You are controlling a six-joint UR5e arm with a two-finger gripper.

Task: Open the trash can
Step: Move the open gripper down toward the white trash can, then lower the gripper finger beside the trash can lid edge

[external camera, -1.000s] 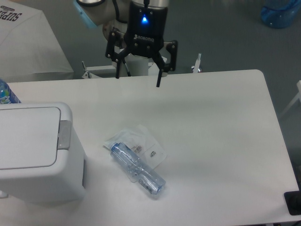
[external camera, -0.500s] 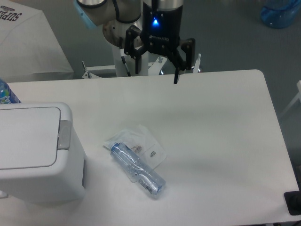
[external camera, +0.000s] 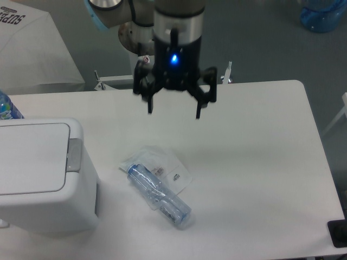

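Black two-finger end effector (external camera: pixel 174 115): shifted from above the far edge of the white rectangular surface (external camera: pixel 260 157) to a position forward over it, lower in view, nearer the camera. Fingers remained spread wide, empty. Wrist rotated between pictures.

Trash can (external camera: pixel 40 173) at table's (external camera: pixel 260 162) left edge, bottle (external camera: pixel 160 196) right of it, end effector (external camera: pixel 174 112) above behind
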